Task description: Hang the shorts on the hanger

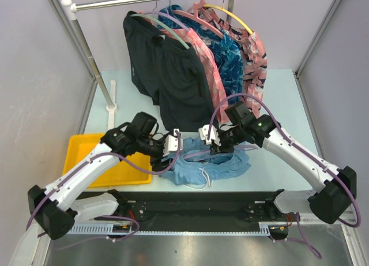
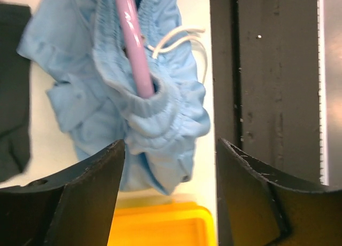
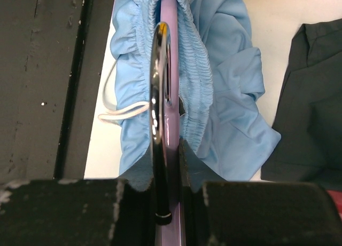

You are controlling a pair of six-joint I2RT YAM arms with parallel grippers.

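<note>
The light blue shorts (image 1: pixel 210 165) lie bunched on the table between my two grippers. Their gathered waistband (image 2: pixel 155 115) wraps around one pale purple arm of the hanger (image 2: pixel 134 43), and the white drawstring (image 2: pixel 179 40) trails beside it. My right gripper (image 3: pixel 168 150) is shut on the hanger (image 3: pixel 172 118) near its silver hook (image 3: pixel 158 96), with blue fabric (image 3: pixel 224 96) on both sides. My left gripper (image 2: pixel 170 150) stands open just short of the waistband, nothing pinched between its fingers (image 2: pixel 96 182). From above, the left gripper (image 1: pixel 173 143) and right gripper (image 1: pixel 211 140) face each other over the shorts.
A yellow bin (image 1: pixel 101 162) sits at the left near edge, under the left arm. Black shorts (image 1: pixel 167 75) and patterned garments on pink and green hangers (image 1: pixel 225 47) hang from a rail (image 1: pixel 144 2) at the back. A black base strip (image 1: pixel 196 205) runs along the near edge.
</note>
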